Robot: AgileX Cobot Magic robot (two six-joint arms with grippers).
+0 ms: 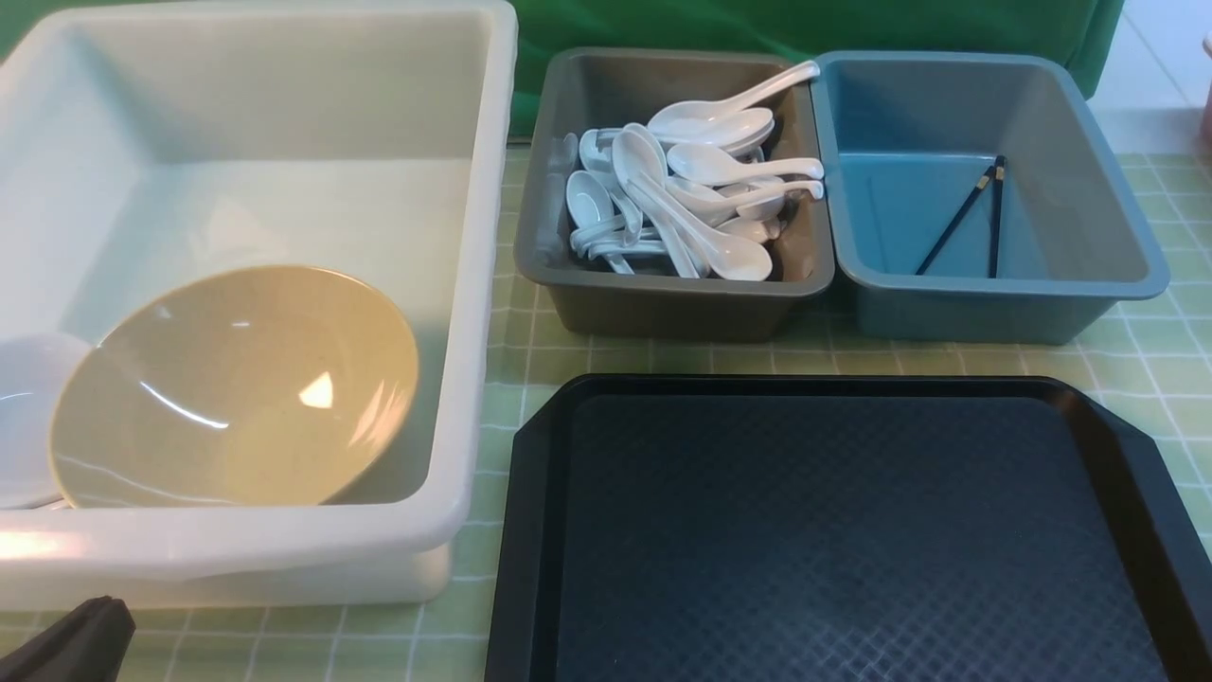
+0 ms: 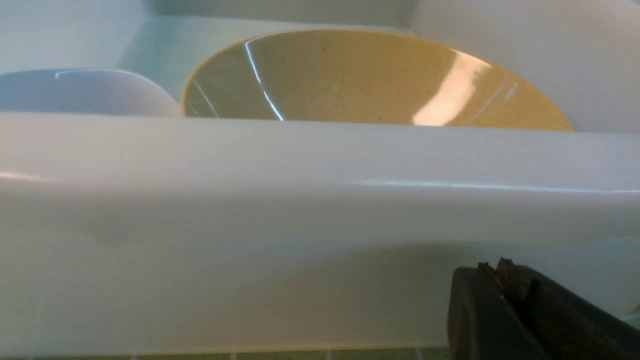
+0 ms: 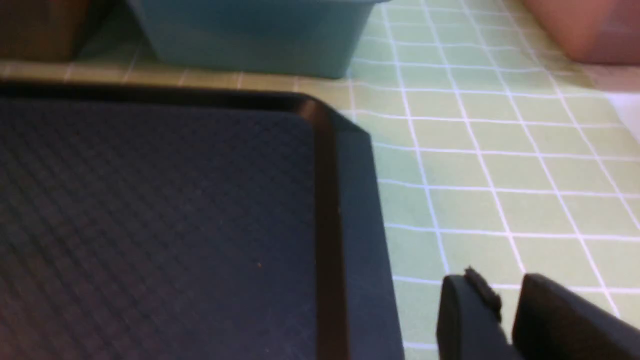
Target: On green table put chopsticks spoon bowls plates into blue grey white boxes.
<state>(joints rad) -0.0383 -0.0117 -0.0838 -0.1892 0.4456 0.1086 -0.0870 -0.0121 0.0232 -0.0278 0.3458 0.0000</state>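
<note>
The large white box (image 1: 284,549) at the left holds the tan bowl (image 1: 237,388), tilted against a white plate (image 1: 28,417) at the view's edge. Several white spoons (image 1: 701,189) are piled in the grey box (image 1: 663,303). The black chopsticks (image 1: 956,223) lie in the blue box (image 1: 985,313). My left gripper (image 1: 66,644) is shut and empty, low in front of the white box's near wall (image 2: 320,165), with the bowl (image 2: 370,80) and plate (image 2: 85,92) beyond the rim. My right gripper (image 3: 505,290) stands slightly open with nothing in it, over the green table (image 3: 500,165) beside the tray.
A black textured tray (image 1: 833,530) lies in front of the grey and blue boxes with nothing on it; its right edge (image 3: 350,225) is next to my right gripper. A pinkish object (image 3: 590,30) stands on the table to the right of the blue box (image 3: 250,35).
</note>
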